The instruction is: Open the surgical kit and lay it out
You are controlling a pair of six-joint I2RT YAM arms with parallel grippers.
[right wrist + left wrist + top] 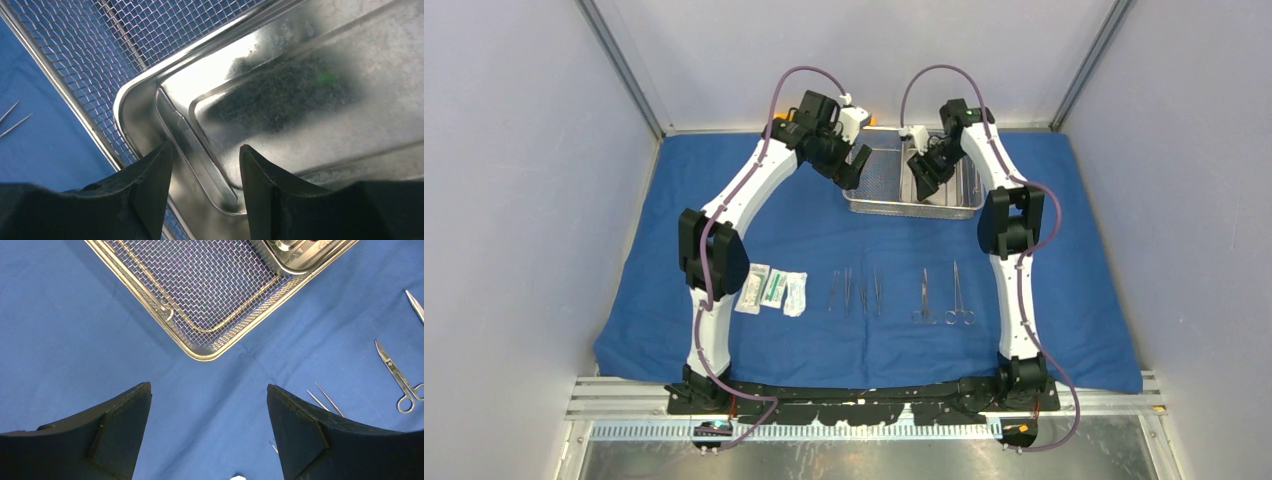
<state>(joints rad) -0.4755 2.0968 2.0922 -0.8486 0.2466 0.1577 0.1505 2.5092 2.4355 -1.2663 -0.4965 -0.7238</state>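
Note:
The blue cloth wrap (pixel 674 220) lies spread flat on the table. At its far middle stands the steel mesh basket (pixel 882 182) (pixel 210 285) (pixel 90 55), with the solid steel tray (pixel 957 192) (pixel 310 100) in its right half. My right gripper (pixel 924 186) (pixel 205 152) is open low in the tray's corner, its fingers on either side of a flat ribbed steel strip (pixel 192 140) without touching it. My left gripper (pixel 860 166) (pixel 209 387) hangs wide open and empty over the cloth by the basket's left corner. Three white-green packets (pixel 774 290), forceps (pixel 856 290) and scissors (pixel 959 297) (pixel 400 380) lie in a row nearer me.
Grey walls close in the back and both sides. A small orange block (pixel 871 122) shows behind the left gripper at the cloth's far edge. Both arm bases sit on the rail (pixel 864 395) at the near edge.

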